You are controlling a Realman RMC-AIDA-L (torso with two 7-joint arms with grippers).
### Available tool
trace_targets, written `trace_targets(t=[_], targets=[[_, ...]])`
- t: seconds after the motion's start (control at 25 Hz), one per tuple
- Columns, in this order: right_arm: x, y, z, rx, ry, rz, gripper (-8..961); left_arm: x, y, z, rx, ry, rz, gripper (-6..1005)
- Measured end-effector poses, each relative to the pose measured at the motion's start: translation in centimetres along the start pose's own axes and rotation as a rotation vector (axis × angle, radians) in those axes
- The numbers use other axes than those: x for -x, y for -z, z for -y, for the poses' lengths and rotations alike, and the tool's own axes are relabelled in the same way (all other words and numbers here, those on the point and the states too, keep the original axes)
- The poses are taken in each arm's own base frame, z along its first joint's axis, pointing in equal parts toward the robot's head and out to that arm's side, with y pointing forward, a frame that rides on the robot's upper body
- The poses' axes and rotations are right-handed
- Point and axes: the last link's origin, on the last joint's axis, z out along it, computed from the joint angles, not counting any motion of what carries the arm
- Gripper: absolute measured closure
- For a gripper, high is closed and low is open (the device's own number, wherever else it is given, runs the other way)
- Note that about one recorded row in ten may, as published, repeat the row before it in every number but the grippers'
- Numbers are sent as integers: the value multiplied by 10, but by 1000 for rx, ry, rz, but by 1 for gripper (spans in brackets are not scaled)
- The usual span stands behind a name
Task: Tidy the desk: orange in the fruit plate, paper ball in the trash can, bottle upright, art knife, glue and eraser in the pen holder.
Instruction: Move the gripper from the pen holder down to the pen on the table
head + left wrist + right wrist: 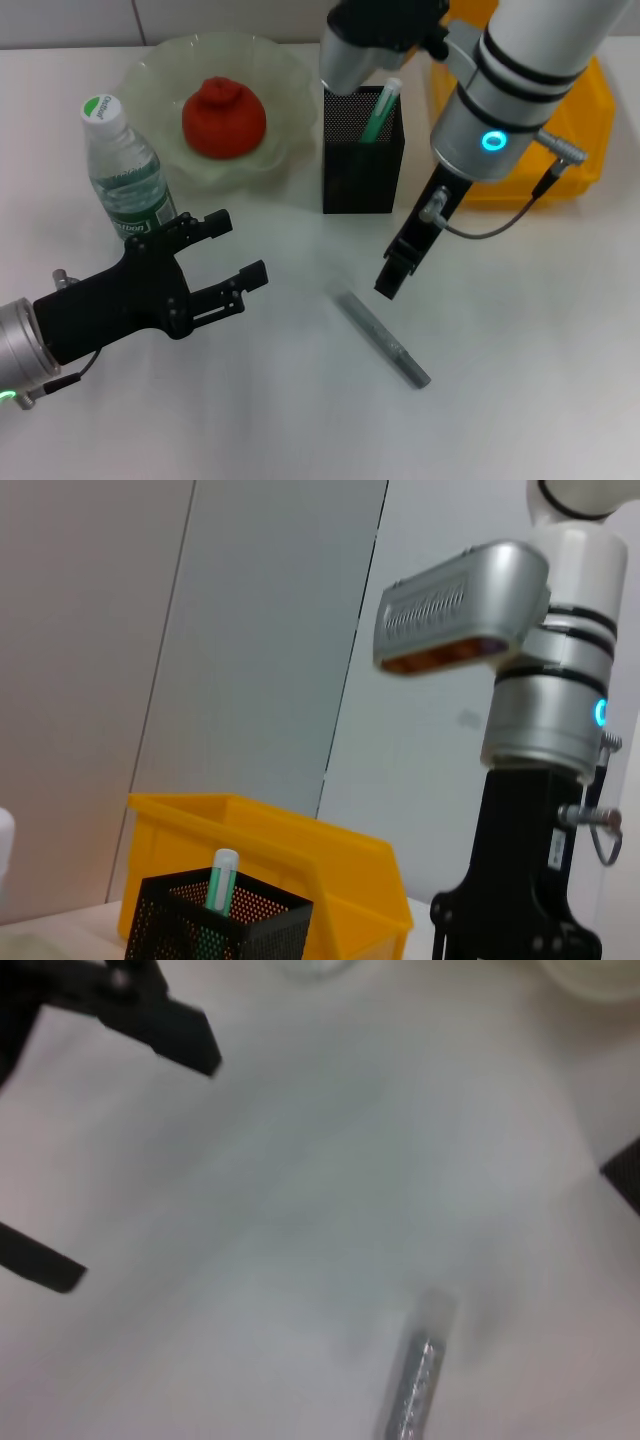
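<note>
Closing in on the grey art knife [383, 338], which lies flat on the white desk [520, 400] in front of the pen holder [362, 150], the right gripper [392, 277] hangs just above its near end; I cannot tell how its jaws stand. Next it must descend and align across the stick. The left gripper [228, 262] waits beside the upright bottle [122, 170], jaws wide. The orange [223, 117] sits in the fruit plate [290, 75]; eraser and paper ball are nowhere visible
</note>
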Motion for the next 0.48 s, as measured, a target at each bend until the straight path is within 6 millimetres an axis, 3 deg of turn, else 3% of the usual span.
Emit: trace_targets(t=[0.48], targets=[[-4,-24,-10,36,14,-54,515,2,0,-2,2,6,4,199]])
